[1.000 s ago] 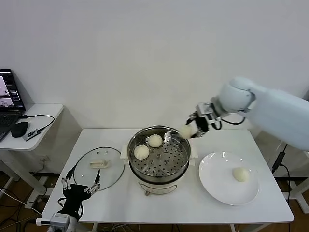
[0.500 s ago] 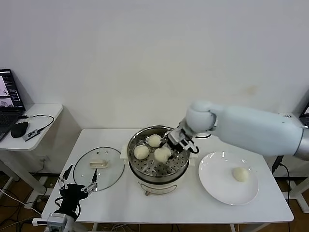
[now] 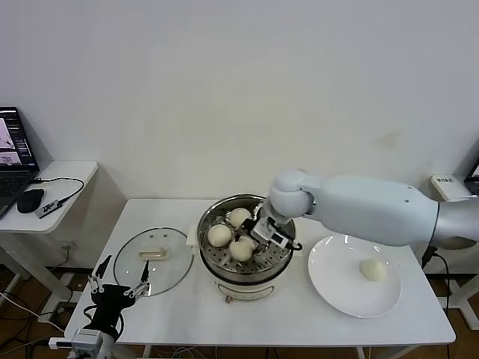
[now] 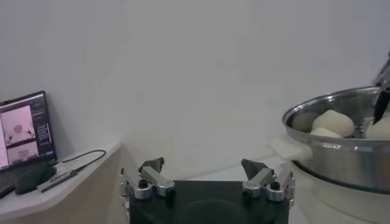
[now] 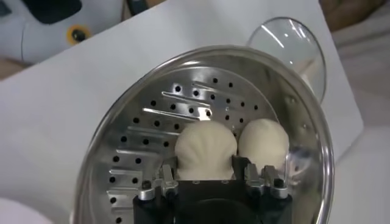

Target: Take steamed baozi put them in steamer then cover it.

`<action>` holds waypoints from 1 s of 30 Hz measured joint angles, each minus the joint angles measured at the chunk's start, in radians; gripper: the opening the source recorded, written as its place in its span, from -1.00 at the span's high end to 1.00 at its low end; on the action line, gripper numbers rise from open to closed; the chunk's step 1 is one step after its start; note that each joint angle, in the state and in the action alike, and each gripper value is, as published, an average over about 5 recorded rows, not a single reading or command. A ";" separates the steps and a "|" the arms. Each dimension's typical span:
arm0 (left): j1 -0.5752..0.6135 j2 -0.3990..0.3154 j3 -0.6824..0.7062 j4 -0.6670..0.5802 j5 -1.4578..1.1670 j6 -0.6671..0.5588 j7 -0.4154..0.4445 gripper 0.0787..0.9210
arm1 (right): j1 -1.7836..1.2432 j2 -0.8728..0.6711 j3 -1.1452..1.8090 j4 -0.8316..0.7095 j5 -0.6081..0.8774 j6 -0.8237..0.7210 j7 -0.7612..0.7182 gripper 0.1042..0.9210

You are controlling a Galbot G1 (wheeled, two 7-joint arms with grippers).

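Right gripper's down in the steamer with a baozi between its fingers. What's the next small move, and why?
Probably open the fingers and let go. The right gripper holds the third baozi low over the steamer tray, beside the two already inside, so it looks placed. Then lift clear and go for the last baozi on the plate. The cover lies on the table near the idle left gripper.

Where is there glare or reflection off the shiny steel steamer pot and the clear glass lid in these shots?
Right wrist view: bright streaks on the round stainless-steel steamer's perforated tray, a white glint on the clear glass lid's rim. Head view: the lid shows only faint sheen. Left wrist view: a soft highlight band along the steamer's wall.
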 measured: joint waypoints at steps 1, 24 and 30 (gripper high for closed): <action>0.000 0.000 0.000 0.000 0.000 0.000 0.000 -0.77 | -0.002 0.003 -0.001 0.000 -0.003 0.003 0.000 -0.14; -0.001 0.001 0.003 -0.003 0.000 -0.001 0.000 -0.77 | 0.042 -0.039 0.012 0.045 0.003 0.020 -0.007 -0.76; -0.003 0.011 0.003 -0.004 -0.001 -0.001 0.001 -0.77 | 0.081 -0.105 0.037 0.075 0.030 -0.022 -0.026 -0.76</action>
